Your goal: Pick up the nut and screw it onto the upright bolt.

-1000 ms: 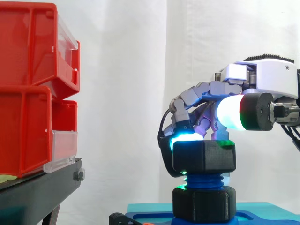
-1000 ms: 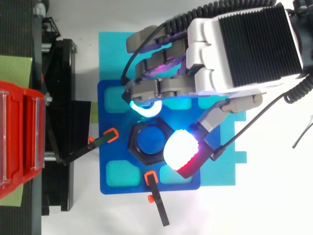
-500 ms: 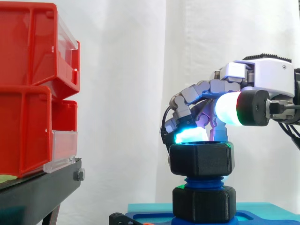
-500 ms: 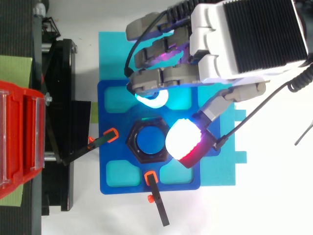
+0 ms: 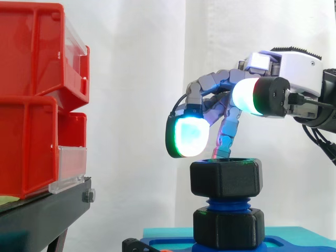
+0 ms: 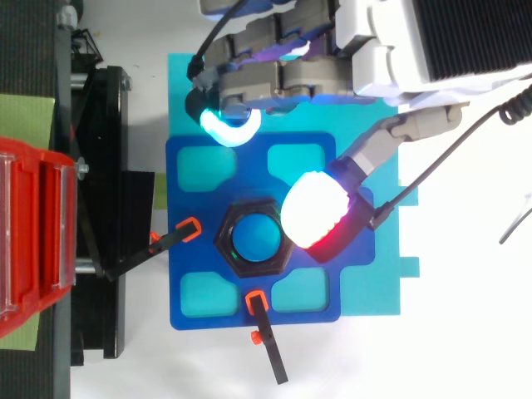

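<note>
While the fingers (image 5: 188, 137) hang loosely spread with nothing held between them, the hand (image 5: 294, 73) hovers just above the nut (image 5: 226, 178). Beneath the fingertips, the black hex nut sits on the top threads of the upright blue bolt (image 5: 227, 202). A black collar (image 5: 227, 227) sits lower on the same bolt. Under that is a blue fixture plate (image 6: 253, 162) on a teal mat (image 6: 184, 83), on a white tabletop (image 6: 465, 349). Well beyond the fingertips, red bins (image 5: 31, 105) are stacked on a black stand (image 5: 42, 215). A white curtain (image 5: 136, 79) hangs behind.
</note>
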